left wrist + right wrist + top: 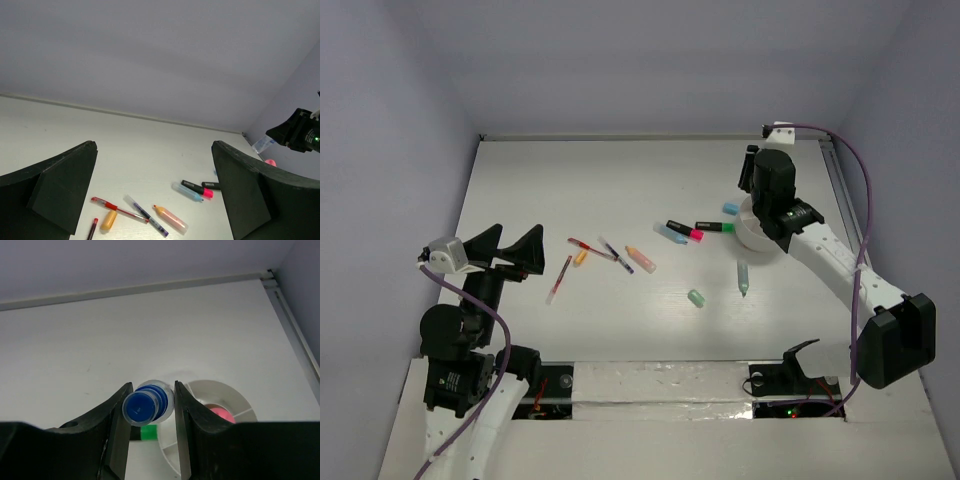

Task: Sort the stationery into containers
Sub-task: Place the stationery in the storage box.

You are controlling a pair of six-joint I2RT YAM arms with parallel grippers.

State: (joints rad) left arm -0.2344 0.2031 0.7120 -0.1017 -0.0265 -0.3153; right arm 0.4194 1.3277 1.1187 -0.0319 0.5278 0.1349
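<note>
My right gripper [150,390] is shut on a clear marker with a blue cap [146,404] and holds it just left of the round whitish cup [220,388]. A pink item [223,415] lies in the cup. In the top view the right gripper [743,209] hovers at the cup's [752,238] left rim. My left gripper [512,250] is open and empty at the left of the table. Between the arms lie red pens [588,246], a purple pen [617,255], an orange marker [641,260], blue [671,234], pink [686,231] and green [715,226] markers.
A mint marker [743,277] and a mint eraser [696,298] lie in front of the cup. An orange cap [581,257] and another red pen [558,280] lie near the left gripper. A rail [840,190] runs along the table's right edge.
</note>
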